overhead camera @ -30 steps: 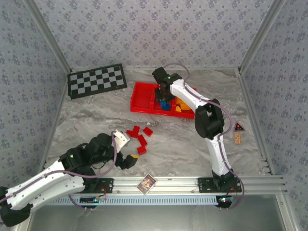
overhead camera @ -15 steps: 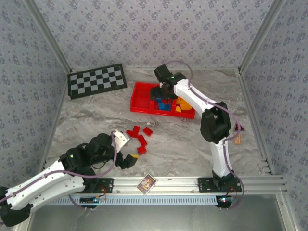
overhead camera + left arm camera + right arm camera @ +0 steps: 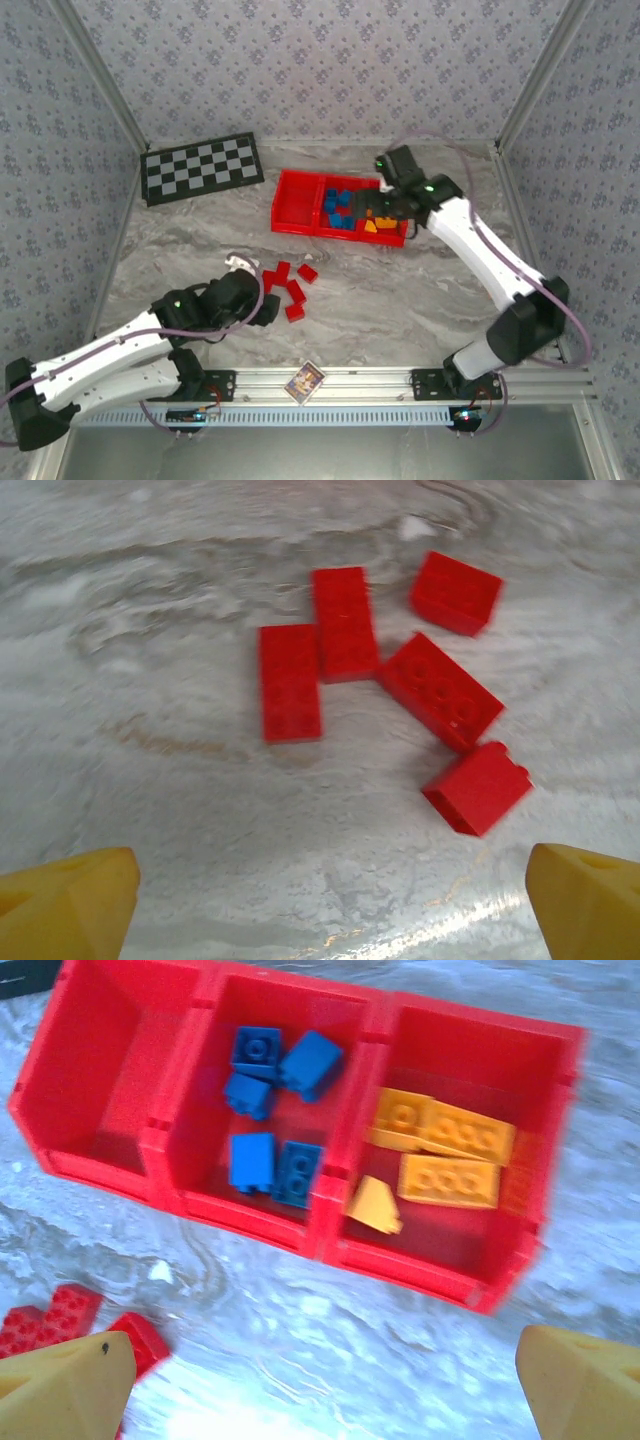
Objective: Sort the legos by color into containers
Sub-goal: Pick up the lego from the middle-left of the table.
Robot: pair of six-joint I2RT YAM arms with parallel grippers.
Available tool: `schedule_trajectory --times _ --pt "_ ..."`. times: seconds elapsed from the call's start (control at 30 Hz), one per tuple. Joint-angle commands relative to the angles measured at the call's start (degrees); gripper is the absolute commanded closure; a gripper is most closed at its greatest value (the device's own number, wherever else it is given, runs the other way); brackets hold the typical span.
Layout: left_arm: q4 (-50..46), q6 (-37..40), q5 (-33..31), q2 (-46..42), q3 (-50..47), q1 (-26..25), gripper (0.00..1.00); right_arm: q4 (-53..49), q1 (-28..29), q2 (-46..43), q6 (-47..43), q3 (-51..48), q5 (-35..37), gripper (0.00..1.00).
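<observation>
Blue and orange were judged already sorted: blue bricks (image 3: 310, 1062) lay in the middle compartment of the red tray (image 3: 100, 1050), orange bricks (image 3: 450, 1180) in its right one, and the left one was bare. The red step was in hand. Five red bricks (image 3: 345, 620) lay clustered on the counter (image 3: 150, 780), left of centre in the top view. The left hand (image 3: 330, 895) was held low before them, spread wide and holding nothing; a descent onto one brick was called for next. The right hand (image 3: 325, 1380) was poised over the tray's near edge, likewise spread and holding nothing.
</observation>
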Motion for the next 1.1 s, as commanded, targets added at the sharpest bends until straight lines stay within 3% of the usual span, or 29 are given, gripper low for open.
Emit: schedule_trajectory --times 0.0,0.17,0.3,0.5,0.87,1.07 --pt "-8.4 -17.75 -8.39 0.35 3.14 -2.09 0.03 -0.54 -4.58 -7.72 -3.22 -6.39 -1.7 0.0" --pt "-18.35 -38.06 -9.84 9.9 9.08 -4.78 0.09 4.24 -13.22 -16.69 -3.11 -19.27 -5.74 0.0" --pt "-22.6 -45.64 -12.24 24.51 19.1 -11.85 0.08 7.27 -17.47 -20.77 -0.61 -24.3 -11.97 0.0" --pt "-25.49 -48.21 -8.38 42.79 30.66 -14.52 0.03 6.41 -20.52 -23.41 0.14 -24.95 -14.59 0.0" --pt "-14.02 -45.61 0.23 49.99 26.5 -13.77 0.03 6.88 -23.76 -27.56 1.51 -29.53 -17.98 0.0" --pt "-7.73 -41.91 4.93 50.12 22.32 -10.94 0.12 7.36 -23.85 -27.08 1.58 -30.12 -18.11 0.0"
